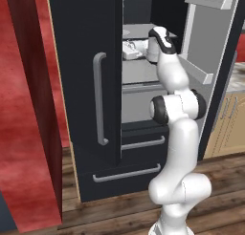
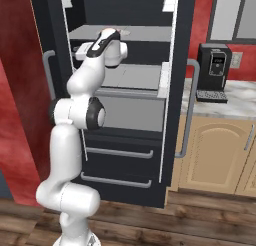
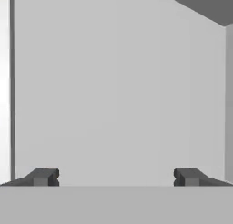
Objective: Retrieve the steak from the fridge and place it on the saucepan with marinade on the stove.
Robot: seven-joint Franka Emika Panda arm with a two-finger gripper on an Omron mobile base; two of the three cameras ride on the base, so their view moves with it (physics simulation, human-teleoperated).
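Observation:
The fridge (image 1: 86, 95) stands with its right door swung open and its left door partly open. My arm reaches into it at the level of the middle shelf (image 2: 127, 75). My gripper (image 3: 116, 177) is open, its fingertips (image 3: 43, 176) are far apart, and nothing is between them. It faces a plain light grey surface at close range. In the base views the hand (image 1: 133, 50) (image 2: 82, 50) sits just under the upper shelf. A small pale lump (image 2: 121, 32) on that upper shelf, right by the wrist, may be the steak; it is too small to be sure. The saucepan, marinade and stove are out of view.
The open right fridge door (image 2: 182, 90) with its grey bar handle stands right of the arm, with door bins (image 1: 206, 2) on its inner side. Two drawers (image 2: 120, 165) lie below. A black coffee machine (image 2: 214, 72) sits on the counter at right. A red wall is at left.

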